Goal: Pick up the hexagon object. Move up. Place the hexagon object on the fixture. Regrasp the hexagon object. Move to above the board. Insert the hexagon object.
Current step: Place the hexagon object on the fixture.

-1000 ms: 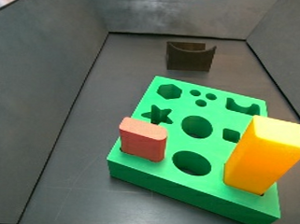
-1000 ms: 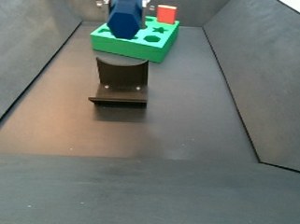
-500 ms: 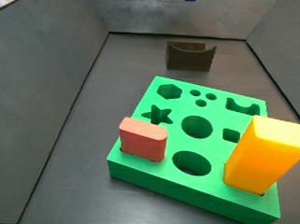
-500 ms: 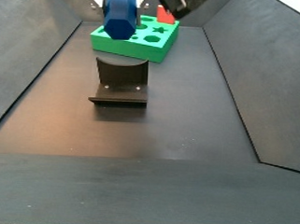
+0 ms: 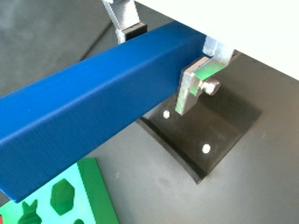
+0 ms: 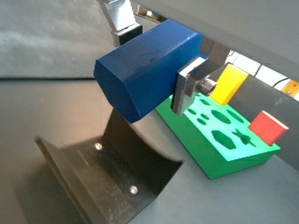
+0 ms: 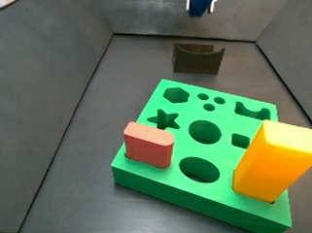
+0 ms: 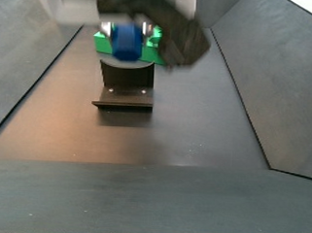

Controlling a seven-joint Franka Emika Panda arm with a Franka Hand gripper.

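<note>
Blue hexagon object point(image 5: 93, 96) clamped in the pincer point(image 5: 163, 48), held in the air above the fixture point(image 5: 205, 136).

In both wrist views the silver fingers point(image 6: 191, 83) pressed the rod's opposite sides, gripping it near one end. A side view showed its blue tip point(image 7: 200, 4) at the top edge, over the dark fixture point(image 7: 196, 58) on the floor. The green board point(image 7: 216, 150) lay well apart, bearing a red block point(image 7: 150, 144) and a yellow block point(image 7: 277, 161).
</note>
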